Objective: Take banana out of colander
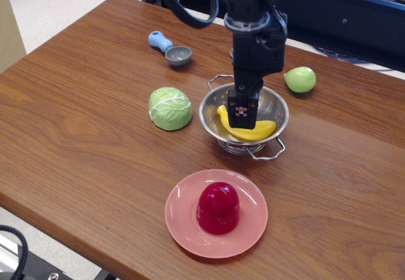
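Note:
The yellow banana point(262, 130) lies across the inside of the steel colander point(278, 106), which stands at the middle of the wooden table. My gripper point(241, 121) points straight down into the colander and sits right over the banana's middle, hiding that part. Its fingers are seen edge-on as one dark block, so I cannot tell whether they are open or closed on the banana. The banana's two ends show on either side of the gripper.
A green cabbage point(169, 108) sits just left of the colander. A light-green fruit point(300, 79) lies behind it to the right. A pink plate point(253, 229) with a red dome point(218, 207) is in front. A small grey bowl point(178, 55) and blue piece point(159, 40) are at the back left.

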`<state>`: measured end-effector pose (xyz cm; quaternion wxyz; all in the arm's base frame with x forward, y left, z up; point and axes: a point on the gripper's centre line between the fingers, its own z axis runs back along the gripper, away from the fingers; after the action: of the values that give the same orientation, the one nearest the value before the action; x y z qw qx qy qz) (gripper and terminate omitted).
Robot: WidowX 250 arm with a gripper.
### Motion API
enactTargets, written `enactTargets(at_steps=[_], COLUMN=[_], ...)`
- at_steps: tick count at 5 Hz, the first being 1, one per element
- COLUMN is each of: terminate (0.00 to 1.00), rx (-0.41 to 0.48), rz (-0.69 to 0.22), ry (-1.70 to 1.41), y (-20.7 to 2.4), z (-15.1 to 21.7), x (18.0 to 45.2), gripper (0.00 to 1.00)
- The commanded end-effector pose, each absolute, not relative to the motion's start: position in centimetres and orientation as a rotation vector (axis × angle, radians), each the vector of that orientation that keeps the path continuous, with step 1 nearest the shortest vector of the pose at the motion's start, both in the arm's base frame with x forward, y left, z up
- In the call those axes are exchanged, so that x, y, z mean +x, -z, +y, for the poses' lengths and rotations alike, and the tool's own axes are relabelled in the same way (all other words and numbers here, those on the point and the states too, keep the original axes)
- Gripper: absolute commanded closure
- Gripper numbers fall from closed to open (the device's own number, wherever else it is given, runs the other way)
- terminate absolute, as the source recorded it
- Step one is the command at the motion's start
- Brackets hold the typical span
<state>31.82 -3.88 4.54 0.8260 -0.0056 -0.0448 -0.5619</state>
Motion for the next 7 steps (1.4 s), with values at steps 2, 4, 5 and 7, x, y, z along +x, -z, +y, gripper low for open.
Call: enactTargets(at_steps=[2, 4, 5, 7], terminate=[0.0, 0.0, 0.0, 0.0], rx=[0.057, 0.056, 0.048, 0.049], rz=[-0.068, -0.054, -0.063, -0.142], ry=[1.174, 1.15, 1.131, 1.056], y=[-3.0, -2.2, -3.2, -6.9], z=[-3.1, -3.4, -3.3, -2.1], x=[32.0, 32.4, 32.4, 32.7], gripper=[0.0, 1.0, 1.0, 1.0])
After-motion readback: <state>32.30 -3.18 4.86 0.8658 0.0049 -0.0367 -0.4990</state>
